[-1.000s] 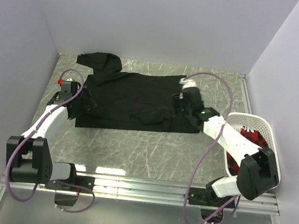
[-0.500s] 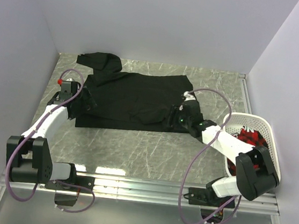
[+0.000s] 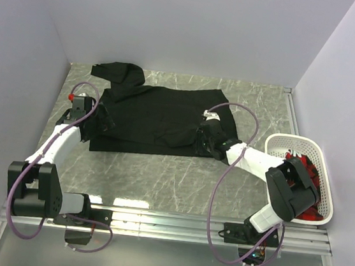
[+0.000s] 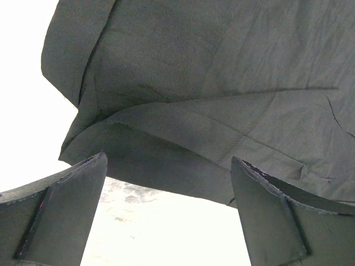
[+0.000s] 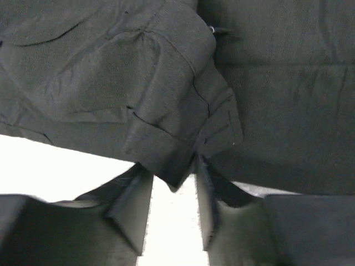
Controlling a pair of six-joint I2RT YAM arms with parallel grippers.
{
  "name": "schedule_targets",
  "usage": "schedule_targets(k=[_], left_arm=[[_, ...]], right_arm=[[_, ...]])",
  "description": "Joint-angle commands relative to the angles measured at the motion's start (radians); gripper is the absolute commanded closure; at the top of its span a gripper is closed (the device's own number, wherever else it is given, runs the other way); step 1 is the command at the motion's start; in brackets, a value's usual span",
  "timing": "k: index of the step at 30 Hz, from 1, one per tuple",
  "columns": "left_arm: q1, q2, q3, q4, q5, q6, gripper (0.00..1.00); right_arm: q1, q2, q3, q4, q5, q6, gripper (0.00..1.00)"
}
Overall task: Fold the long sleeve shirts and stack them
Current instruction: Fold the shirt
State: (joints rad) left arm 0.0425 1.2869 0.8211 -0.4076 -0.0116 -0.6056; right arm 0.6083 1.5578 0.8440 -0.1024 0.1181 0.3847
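Observation:
A black long sleeve shirt (image 3: 157,114) lies spread flat in the middle of the marble table, with one sleeve (image 3: 117,73) bunched at the back left. My right gripper (image 3: 202,139) sits at the shirt's near right edge. In the right wrist view the right gripper (image 5: 173,169) is closing on the corner of the shirt's cuff (image 5: 177,127). My left gripper (image 3: 102,122) is at the shirt's left edge. In the left wrist view the left gripper (image 4: 169,177) is open and empty, with the shirt's hem (image 4: 222,111) just ahead of it.
A white plastic basket (image 3: 292,141) stands at the right edge of the table and holds red cloth (image 3: 311,174). Grey walls enclose the table at the left, back and right. A metal rail (image 3: 168,218) runs along the near edge.
My right gripper has moved from above the shirt's right part down toward the near side and slightly left, to grasp the cuff. The left arm has not moved.

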Motion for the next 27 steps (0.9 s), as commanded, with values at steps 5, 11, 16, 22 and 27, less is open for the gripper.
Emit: schedule_targets(k=[5, 11, 16, 22, 27], left_arm=[[-0.001, -0.018, -0.004, 0.026, 0.016, -0.003, 0.01], [-0.001, -0.034, -0.005, 0.026, 0.013, -0.003, 0.01], [-0.001, -0.052, -0.007, 0.024, 0.013, -0.003, 0.01], [0.0, -0.06, -0.007, 0.026, 0.015, -0.005, 0.01], [-0.001, -0.054, -0.008, 0.029, 0.013, -0.006, 0.01]], right_arm=[[0.022, 0.021, 0.157, -0.075, 0.149, -0.127, 0.98], [0.07, 0.076, 0.397, -0.125, 0.505, -0.407, 1.0], [0.143, 0.128, 0.376, 0.154, 0.776, -0.798, 1.0], [0.211, 0.226, 0.233, 0.118, 0.917, -0.835, 0.94], [0.309, 0.196, 0.144, -0.069, 0.803, -0.652, 0.66]])
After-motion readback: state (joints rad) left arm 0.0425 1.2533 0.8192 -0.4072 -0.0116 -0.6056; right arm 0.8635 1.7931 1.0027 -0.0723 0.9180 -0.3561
